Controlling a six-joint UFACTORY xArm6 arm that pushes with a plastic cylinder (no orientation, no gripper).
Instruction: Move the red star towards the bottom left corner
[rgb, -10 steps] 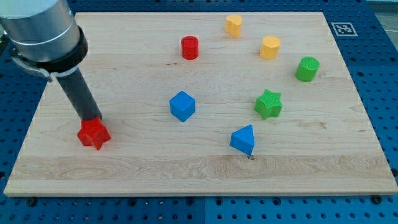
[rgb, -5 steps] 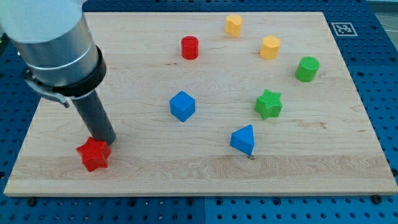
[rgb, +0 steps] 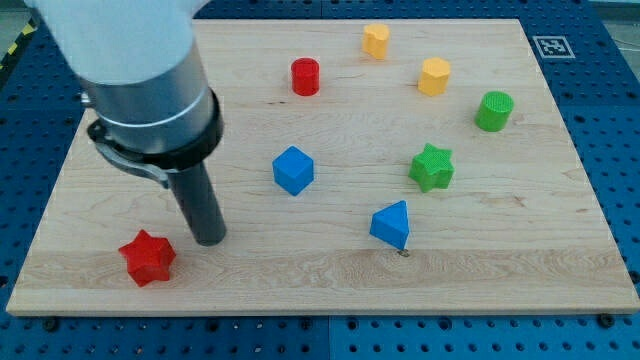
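Observation:
The red star (rgb: 148, 257) lies near the board's bottom left corner, on the wooden board (rgb: 300, 270). My tip (rgb: 209, 240) rests on the board just to the right of the star and slightly above it, apart from it by a small gap. The rod rises from the tip toward the view's top left.
A blue cube (rgb: 293, 169) sits mid-board, a blue triangular block (rgb: 391, 224) lower right of it. A green star (rgb: 431, 166) and green cylinder (rgb: 494, 110) are at right. A red cylinder (rgb: 305, 76) and two yellow blocks (rgb: 376, 40) (rgb: 434, 76) lie near the top.
The red star slid down and slightly left toward the bottom left corner. My tip moved down, then right, and now stands off the star's right side.

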